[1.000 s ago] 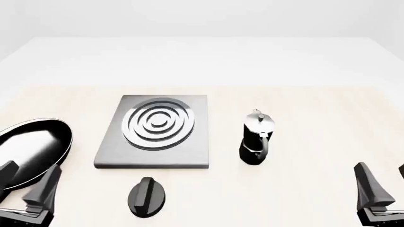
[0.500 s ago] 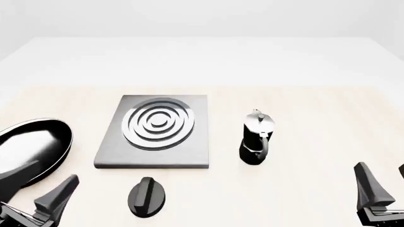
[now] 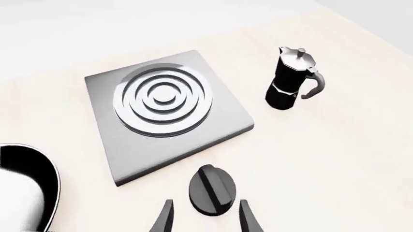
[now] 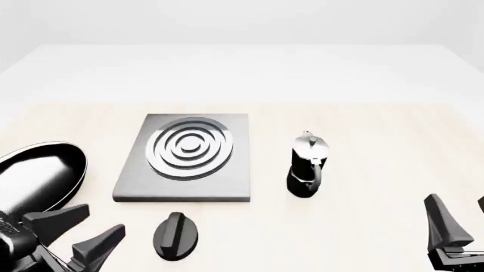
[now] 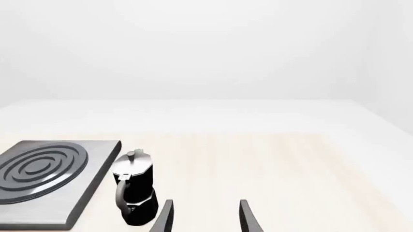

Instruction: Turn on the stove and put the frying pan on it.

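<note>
The stove is a flat grey slab (image 4: 226,178) with silver rings (image 4: 189,147) at the table's middle; it also shows in the left wrist view (image 3: 213,96) and the right wrist view (image 5: 90,193). Its separate black oval knob (image 4: 175,236) lies in front of it. The black frying pan (image 4: 34,178) sits at the left edge, part hidden by my left arm; its rim shows in the left wrist view (image 3: 48,193). My left gripper (image 4: 90,229) is open, left of the knob (image 3: 213,192), fingers pointing at it. My right gripper (image 4: 457,218) is open and empty at the lower right.
A black-and-silver moka pot (image 4: 308,165) stands right of the stove; it also shows in the left wrist view (image 3: 291,79) and the right wrist view (image 5: 134,193). The light wooden table (image 4: 378,130) runs back to a white surface.
My left gripper has swung right from beside the frying pan toward the knob. The right arm has not moved.
</note>
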Action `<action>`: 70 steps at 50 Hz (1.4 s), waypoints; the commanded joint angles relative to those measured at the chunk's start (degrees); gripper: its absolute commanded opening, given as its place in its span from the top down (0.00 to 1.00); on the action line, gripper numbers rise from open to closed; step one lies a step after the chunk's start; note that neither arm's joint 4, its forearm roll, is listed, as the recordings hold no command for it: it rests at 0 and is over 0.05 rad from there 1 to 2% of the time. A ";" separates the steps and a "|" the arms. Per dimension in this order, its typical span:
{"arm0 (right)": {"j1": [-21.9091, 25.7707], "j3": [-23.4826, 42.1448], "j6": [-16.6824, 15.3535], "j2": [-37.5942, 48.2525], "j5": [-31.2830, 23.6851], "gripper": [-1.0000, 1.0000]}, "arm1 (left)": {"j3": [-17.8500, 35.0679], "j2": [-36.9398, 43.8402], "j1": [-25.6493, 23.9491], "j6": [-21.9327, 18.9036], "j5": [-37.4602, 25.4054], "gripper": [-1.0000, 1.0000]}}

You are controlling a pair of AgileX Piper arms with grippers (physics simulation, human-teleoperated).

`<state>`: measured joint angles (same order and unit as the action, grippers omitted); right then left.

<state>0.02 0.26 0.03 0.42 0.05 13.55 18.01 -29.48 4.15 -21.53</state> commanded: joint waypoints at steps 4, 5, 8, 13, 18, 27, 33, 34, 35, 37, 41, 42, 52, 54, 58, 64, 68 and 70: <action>0.01 -0.09 0.00 -0.14 -0.04 0.00 | -4.51 9.03 -5.51 5.08 10.23 0.00; 0.01 -0.09 0.01 -0.14 -0.05 0.00 | -4.88 9.79 -5.81 5.44 11.09 0.00; 0.01 -0.07 0.00 -0.18 -0.10 0.00 | -6.01 11.71 -6.38 6.11 13.40 0.00; 0.01 -0.06 0.01 -0.20 -0.14 0.00 | -7.26 13.15 -6.21 6.60 15.69 0.00; 0.01 0.05 0.00 -0.22 -0.27 0.00 | -9.15 17.38 -7.18 7.75 20.68 0.00; 0.02 0.05 0.00 -0.21 -0.28 0.00 | -11.25 24.52 -8.14 9.36 28.84 0.00; 0.02 -0.05 0.00 -0.16 -0.12 0.00 | -12.46 31.28 -8.50 10.56 36.10 0.00; 0.02 -0.05 0.00 -0.16 -0.12 0.00 | -12.48 31.42 -8.50 10.56 36.25 0.00; 0.03 -0.07 0.00 -0.15 -0.09 0.00 | -12.63 32.24 -8.54 10.59 37.11 0.00; 0.02 -0.06 0.01 -0.11 -0.08 0.00 | -13.06 34.81 -8.88 11.10 39.87 0.00; 0.02 -0.07 0.01 -0.08 -0.02 0.00 | -13.34 38.66 -8.84 11.08 43.56 0.00; 0.02 -0.05 0.01 -0.06 -0.03 0.00 | -13.36 39.30 -8.68 10.73 44.22 0.00; 0.03 0.06 0.01 -0.05 -0.13 0.00 | -13.51 46.22 -9.33 12.14 50.91 0.00; 0.03 0.10 0.00 -0.08 -0.18 0.00 | -13.52 47.50 -9.71 12.61 52.06 0.00; 0.04 0.10 -0.01 -0.12 -0.20 0.00 | -13.52 50.34 -10.42 12.97 54.69 0.00; 0.03 0.10 0.00 -0.12 -0.20 0.00 | -13.52 53.89 -11.67 14.26 58.11 0.00; 0.04 0.10 -0.01 -0.12 -0.20 0.00 | -13.52 56.08 -12.53 14.95 60.23 0.00; 0.04 0.10 0.00 -0.11 -0.21 0.00 | -13.51 56.89 -12.88 15.20 61.05 0.00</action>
<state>0.06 0.35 0.03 0.32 -0.15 0.13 69.40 -40.68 17.83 34.16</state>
